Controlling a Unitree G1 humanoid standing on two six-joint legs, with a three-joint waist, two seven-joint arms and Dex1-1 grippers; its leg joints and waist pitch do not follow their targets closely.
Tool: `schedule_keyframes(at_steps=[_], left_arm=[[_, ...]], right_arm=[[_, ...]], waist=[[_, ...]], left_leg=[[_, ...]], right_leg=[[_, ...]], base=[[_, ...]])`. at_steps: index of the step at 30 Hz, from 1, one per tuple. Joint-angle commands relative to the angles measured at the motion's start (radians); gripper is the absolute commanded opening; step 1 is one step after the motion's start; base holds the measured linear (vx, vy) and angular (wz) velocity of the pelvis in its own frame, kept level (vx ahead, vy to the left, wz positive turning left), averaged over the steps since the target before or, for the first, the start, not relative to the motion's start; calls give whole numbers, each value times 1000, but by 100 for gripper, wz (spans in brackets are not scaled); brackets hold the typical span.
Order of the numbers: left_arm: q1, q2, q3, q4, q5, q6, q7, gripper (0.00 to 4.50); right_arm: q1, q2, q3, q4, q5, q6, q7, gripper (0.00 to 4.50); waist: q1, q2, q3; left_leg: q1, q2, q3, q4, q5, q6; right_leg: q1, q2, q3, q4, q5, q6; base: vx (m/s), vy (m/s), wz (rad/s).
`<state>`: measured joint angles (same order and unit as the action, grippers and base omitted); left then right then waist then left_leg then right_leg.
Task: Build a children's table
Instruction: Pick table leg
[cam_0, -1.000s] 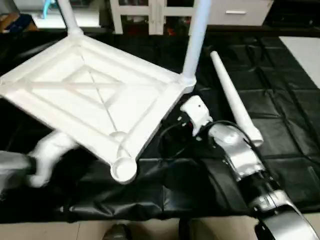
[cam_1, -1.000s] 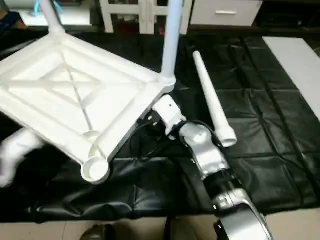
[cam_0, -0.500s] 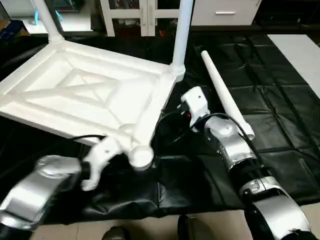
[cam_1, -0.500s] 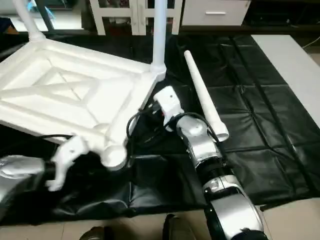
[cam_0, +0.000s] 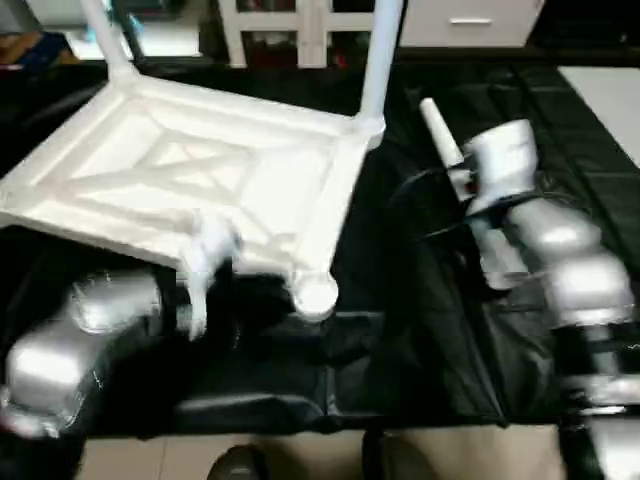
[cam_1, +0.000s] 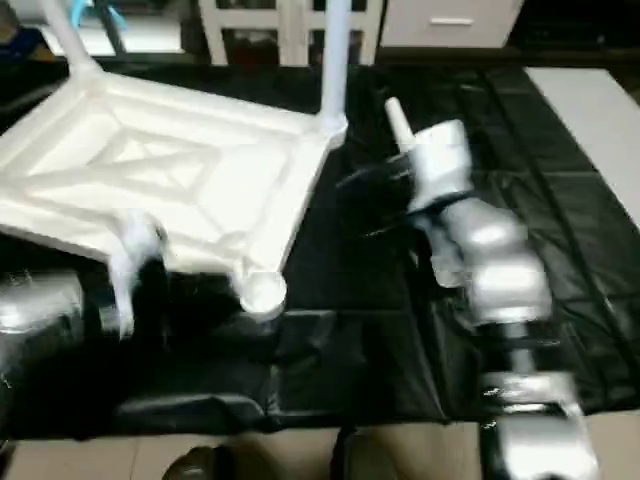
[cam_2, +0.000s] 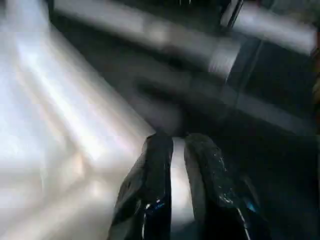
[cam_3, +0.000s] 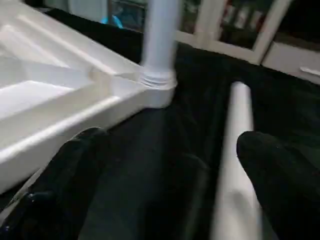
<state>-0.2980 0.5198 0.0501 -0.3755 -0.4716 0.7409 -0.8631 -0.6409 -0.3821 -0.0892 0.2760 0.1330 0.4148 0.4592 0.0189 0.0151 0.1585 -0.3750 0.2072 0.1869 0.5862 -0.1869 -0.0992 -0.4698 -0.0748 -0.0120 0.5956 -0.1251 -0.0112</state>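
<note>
The children's table's white tabletop (cam_0: 200, 180) lies underside up, X ribs showing, flat on the cloth. Two white tube legs (cam_0: 380, 50) stand in its far corner sockets. The near corner socket (cam_0: 315, 295) holds nothing. My left gripper (cam_2: 178, 145) is at the tabletop's near edge, its black fingers (cam_2: 155, 170) slightly apart over the white rim, holding nothing. A loose leg (cam_0: 432, 118) lies on the black cloth to the right. My right gripper (cam_3: 170, 145) hovers open just above that leg (cam_3: 235, 150), beside the socket with the standing leg (cam_3: 159, 45).
The black-draped work table (cam_0: 560, 150) runs out to the right. White furniture (cam_0: 310, 30) stands behind it and a white panel (cam_0: 610, 100) lies at the far right. Bare floor and a shoe (cam_0: 235, 465) show at the near edge.
My left arm came in from the left and moved over the tabletop's near edge; the tabletop turned. My right arm rose off the cloth beside the tabletop and moved over the loose leg.
</note>
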Motion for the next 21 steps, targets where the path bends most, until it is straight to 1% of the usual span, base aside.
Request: schedule_keyframes(at_steps=[1,2,3,4,5,6,7,8,9,10,11,12,13,14,16,17,18,19,20,21], left_arm=[[-18,-19,19,-3,-38,15,17,70],[-39,-34,13,4,-35,5,29,70],[-55,-48,4,9,-29,1,39,70],[-67,-61,-14,12,-12,-9,51,70],[-70,-69,-35,11,5,-23,55,70],[-70,-74,-48,8,15,-31,58,70],[-71,-80,-57,7,19,-33,61,70],[-73,-91,-73,5,23,-31,73,70],[-73,-99,-80,3,20,-25,79,70],[-73,-104,-89,-1,14,-18,84,70],[-70,-106,-98,-4,15,-18,86,70],[-68,-107,-108,-6,16,-17,88,70],[-65,-107,-114,-8,10,-11,84,70],[-65,-107,-114,-8,10,-11,84,70],[-52,-101,-132,-21,3,-4,73,70],[-45,-96,-139,-28,-1,0,67,70],[-45,-96,-139,-28,-1,0,67,70],[-40,-94,-144,-35,-3,3,69,70],[-39,-93,-145,-38,-4,4,72,70],[-40,-92,-145,-38,-4,6,74,73]], right_arm=[[1,-27,-7,14,-5,71,3,450],[-2,-49,3,22,-25,128,2,450],[-8,-65,8,32,-34,167,4,450],[-18,-78,10,45,-41,202,2,450],[-30,-84,5,63,-44,215,-7,450],[-38,-87,0,63,-43,237,-17,450],[-44,-91,0,63,-41,260,-16,450],[-56,-105,8,64,-38,309,-11,450],[-64,-119,23,71,-52,338,-13,450],[-74,-133,36,86,-62,368,-14,450],[-78,-140,43,99,-64,382,-7,450],[-81,-145,46,112,-60,393,3,450],[-83,-144,42,127,-50,408,14,450],[-83,-144,42,127,-49,408,14,450],[-84,-145,50,165,-28,454,56,450],[-81,-148,60,183,-21,481,81,450],[-81,-148,60,183,-21,481,81,450],[-77,-148,61,203,-6,525,102,450],[-79,-145,53,217,13,560,117,450],[-81,-141,41,228,24,570,118,432]], waist=[[-2,-6,-69],[-2,-4,-69],[-2,-3,-72],[-3,-2,-73],[-3,-2,-73],[-8,-3,-76],[-10,-1,-80],[-13,-1,-78],[-13,-1,-77],[-12,-1,-79],[-11,0,-77],[-8,-1,-76],[-6,-1,-74],[-6,-1,-74],[-6,-2,-74],[-6,-2,-74],[-5,-2,-75],[-6,-4,-72],[-6,-8,-72],[-5,-8,-71]], left_leg=[[3,-16,11,-64,-199,39],[2,-16,9,-63,-186,42],[4,-17,11,-60,-166,49],[-1,-16,10,-59,-146,55],[-1,-16,10,-59,-146,55],[-3,-16,8,-58,-129,67],[-3,-15,8,-55,-103,76],[-3,-14,8,-56,-96,83],[-1,-14,9,-55,-93,89],[1,-13,10,-53,-87,99],[2,-12,10,-54,-92,100],[4,-11,12,-53,-102,103],[1,-10,12,-54,-112,102],[2,-10,11,-54,-115,101],[4,-8,11,-55,-129,98],[3,-8,10,-55,-129,97],[4,-8,10,-54,-128,97],[3,-7,10,-56,-134,97],[3,-6,10,-56,-137,93],[3,-6,9,-56,-139,91]], right_leg=[[77,-11,17,-62,-230,-220],[79,-10,17,-61,-232,-218],[78,-10,18,-61,-225,-218],[81,-12,18,-60,-211,-224],[81,-12,18,-60,-211,-224],[83,-13,16,-58,-200,-228],[84,-14,16,-53,-163,-239],[82,-11,16,-54,-148,-246],[82,-10,15,-53,-136,-252],[82,-10,15,-52,-119,-270],[80,-11,15,-54,-122,-274],[79,-11,15,-54,-129,-276],[80,-12,14,-56,-145,-275],[80,-13,14,-56,-152,-274],[79,-14,13,-56,-171,-276],[79,-14,13,-56,-172,-276],[79,-14,13,-56,-170,-277],[79,-15,13,-57,-178,-274],[79,-15,13,-58,-190,-272],[79,-16,14,-58,-197,-271]], base=[[0,0,0],[0,0,0],[0,0,0],[0,0,0],[0,0,0],[0,0,0],[0,0,0],[0,0,0],[0,0,0],[0,0,0],[0,0,0],[0,0,0],[0,0,0],[0,0,0],[0,0,0],[0,0,0],[0,0,0],[0,0,0],[0,0,0],[0,0,0]])
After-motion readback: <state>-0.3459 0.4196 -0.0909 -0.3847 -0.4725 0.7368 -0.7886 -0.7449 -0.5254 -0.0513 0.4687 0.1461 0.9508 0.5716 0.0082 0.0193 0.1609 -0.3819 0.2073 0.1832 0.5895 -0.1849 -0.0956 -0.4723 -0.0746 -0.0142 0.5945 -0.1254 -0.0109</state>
